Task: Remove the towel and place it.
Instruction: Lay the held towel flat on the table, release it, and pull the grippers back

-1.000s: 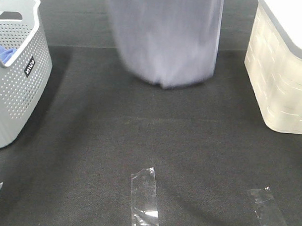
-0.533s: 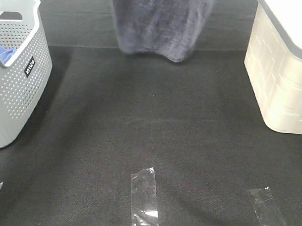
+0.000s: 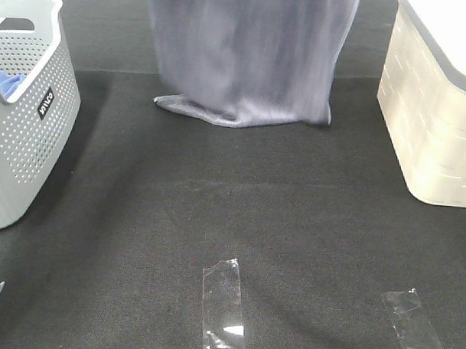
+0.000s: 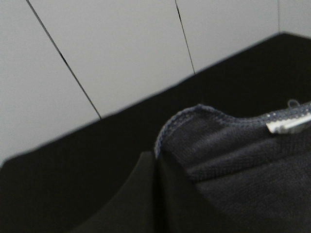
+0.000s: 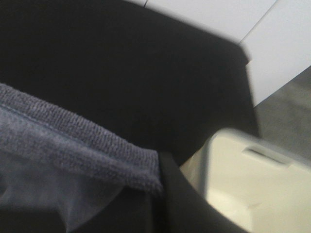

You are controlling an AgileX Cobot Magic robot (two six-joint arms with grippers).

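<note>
Two top corners carry the towel [image 3: 248,60]: it hangs as a broad sheet at the far middle of the table [image 3: 216,212], its bottom hem just touching the black cover, with a small fold lying out toward the left. Each wrist view shows a corner tucked against a dark finger, so the left gripper [image 4: 156,194] and right gripper [image 5: 163,194] both seem pressed together on the cloth, though the pinch itself is mostly hidden. The step in hand looks like the laying-down. To do it well, both corners should come down level and travel toward the near side together, so the sheet unrolls flat from the hem instead of heaping on it. Holding the corners well apart avoids a sagging middle. The path should run between the grey basket [image 3: 28,121] at left and the cream basket [image 3: 434,120] at right; letting go suits only once the cloth lies on the table
</note>
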